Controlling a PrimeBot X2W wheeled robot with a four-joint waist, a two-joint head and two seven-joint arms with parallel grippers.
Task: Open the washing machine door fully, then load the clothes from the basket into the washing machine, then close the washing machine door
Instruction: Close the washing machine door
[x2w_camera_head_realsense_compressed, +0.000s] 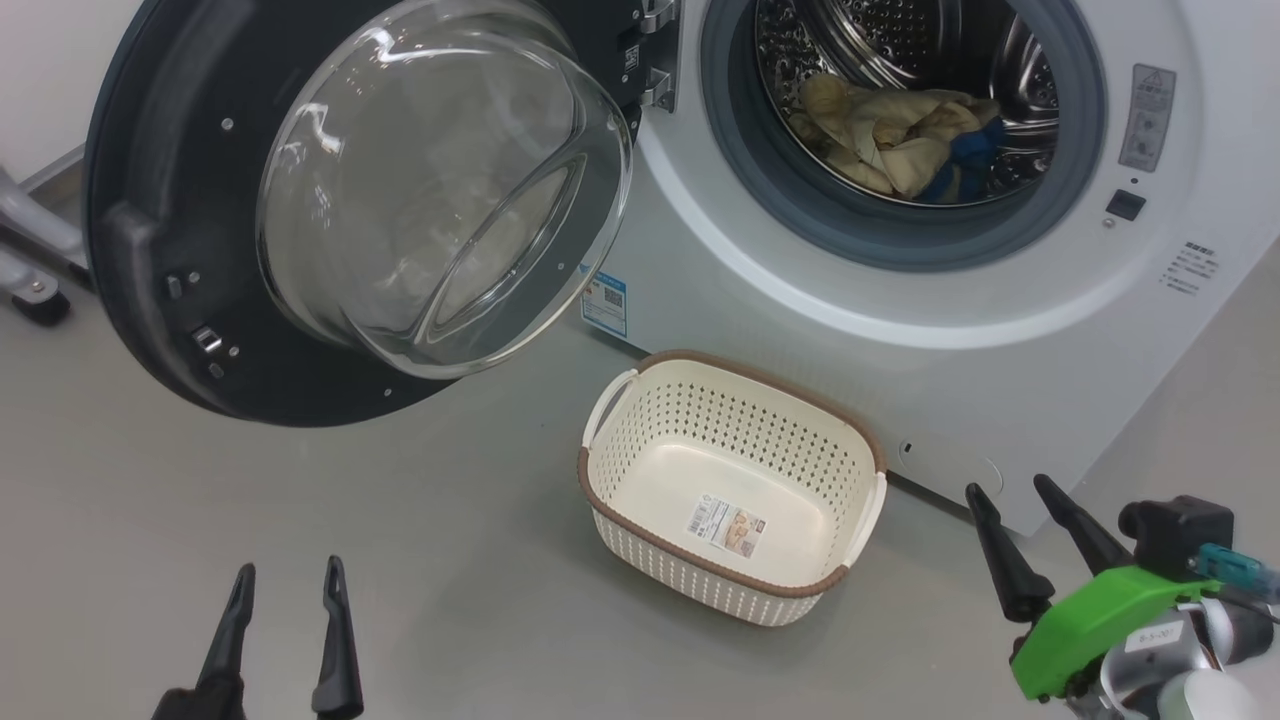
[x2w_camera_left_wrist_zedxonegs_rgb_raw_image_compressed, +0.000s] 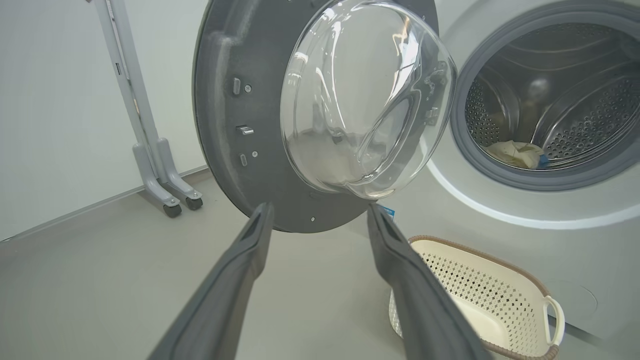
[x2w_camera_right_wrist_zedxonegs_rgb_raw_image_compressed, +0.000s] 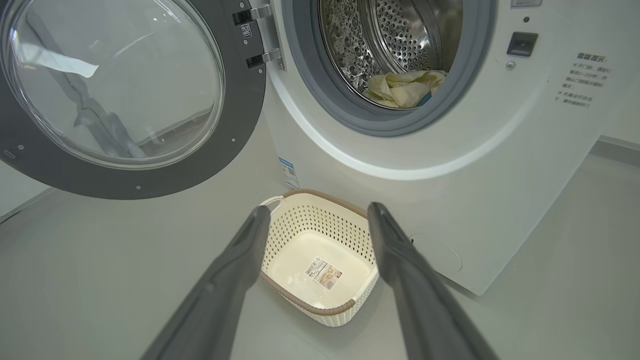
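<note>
The basket (x2w_camera_head_realsense_compressed: 700, 420) is sitting on the floor (x2w_camera_head_realsense_compressed: 300, 480), just in front of the washing machine (x2w_camera_head_realsense_compressed: 900, 380). It is lying between the two pincers and beyond their tips. Its long axis is running roughly parallel to the machine's front, and its mouth is facing up. The left pincer (x2w_camera_head_realsense_compressed: 288, 568) and the right pincer (x2w_camera_head_realsense_compressed: 1010, 487) are both standing released, grasping nothing. The clothes (x2w_camera_head_realsense_compressed: 900, 135) are lying inside the drum (x2w_camera_head_realsense_compressed: 900, 40). The washing machine door (x2w_camera_head_realsense_compressed: 150, 200) is hanging swung open at the left.

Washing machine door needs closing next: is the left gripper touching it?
Apart. Head view shows bare floor between the open left gripper and the washing machine door.
</note>
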